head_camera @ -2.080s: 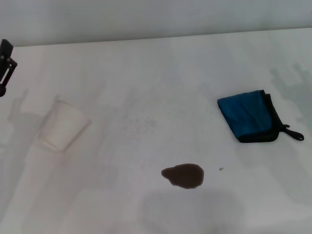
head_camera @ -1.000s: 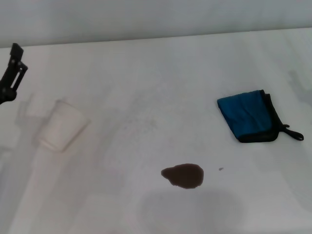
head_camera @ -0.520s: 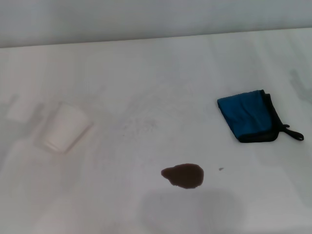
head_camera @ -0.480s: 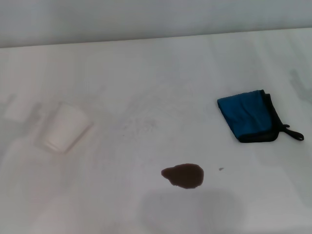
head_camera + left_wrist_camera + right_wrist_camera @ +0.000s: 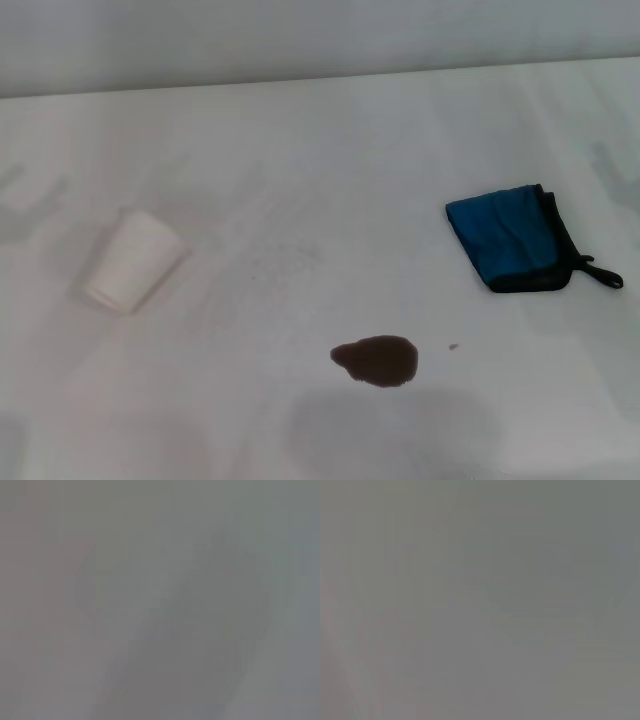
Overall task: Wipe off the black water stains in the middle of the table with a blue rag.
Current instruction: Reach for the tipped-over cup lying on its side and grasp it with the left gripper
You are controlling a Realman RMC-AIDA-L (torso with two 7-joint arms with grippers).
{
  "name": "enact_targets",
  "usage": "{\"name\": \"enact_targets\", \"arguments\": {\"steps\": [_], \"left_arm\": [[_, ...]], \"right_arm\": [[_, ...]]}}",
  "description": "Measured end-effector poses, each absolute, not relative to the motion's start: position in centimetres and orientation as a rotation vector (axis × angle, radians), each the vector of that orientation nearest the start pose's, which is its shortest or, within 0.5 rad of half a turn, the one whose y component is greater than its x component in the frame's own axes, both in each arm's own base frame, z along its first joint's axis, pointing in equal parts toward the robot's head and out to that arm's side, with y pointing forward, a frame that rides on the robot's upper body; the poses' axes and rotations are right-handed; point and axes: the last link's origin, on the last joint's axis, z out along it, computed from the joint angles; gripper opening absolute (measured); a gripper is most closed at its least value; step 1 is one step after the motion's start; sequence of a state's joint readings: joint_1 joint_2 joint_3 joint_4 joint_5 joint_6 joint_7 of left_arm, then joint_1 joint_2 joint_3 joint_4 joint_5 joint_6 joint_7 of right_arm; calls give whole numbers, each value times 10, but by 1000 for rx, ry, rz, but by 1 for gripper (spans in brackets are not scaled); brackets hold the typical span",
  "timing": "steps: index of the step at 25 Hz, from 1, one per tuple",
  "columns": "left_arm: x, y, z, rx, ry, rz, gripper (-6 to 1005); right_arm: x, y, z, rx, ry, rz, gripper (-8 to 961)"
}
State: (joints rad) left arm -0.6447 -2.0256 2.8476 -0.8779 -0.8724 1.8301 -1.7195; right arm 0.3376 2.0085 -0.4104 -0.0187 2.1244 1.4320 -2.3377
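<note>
The black water stains (image 5: 376,360) lie as a dark brown-black blotch on the white table (image 5: 320,160), near its front middle, with a tiny dark speck (image 5: 453,347) to their right. The blue rag (image 5: 512,238), folded, with black edging and a small black loop, lies flat at the right, apart from the blotch. Neither gripper shows in the head view. The left wrist view and the right wrist view show only plain grey with faint shadows.
A white paper cup (image 5: 132,260) lies on its side at the left of the table. The table's far edge meets a pale wall at the back. Faint grey shadows fall on the far left and far right.
The left gripper, seen at the far left edge earlier, has moved out of the head view. The rag, the blotch and the cup have not moved.
</note>
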Motion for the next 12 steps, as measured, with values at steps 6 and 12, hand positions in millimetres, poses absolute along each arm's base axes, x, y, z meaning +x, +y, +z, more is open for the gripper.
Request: {"name": "enact_targets", "arguments": {"steps": [6,12], "left_arm": [[-285,345,166,-2243,-1180,-772,839],[-277,353,172,-2345,-1147,-469,798]], "right_arm": [[378,282,53,-1372,853,1105,858],[379,281,52,-1370,861,1103,858]]}}
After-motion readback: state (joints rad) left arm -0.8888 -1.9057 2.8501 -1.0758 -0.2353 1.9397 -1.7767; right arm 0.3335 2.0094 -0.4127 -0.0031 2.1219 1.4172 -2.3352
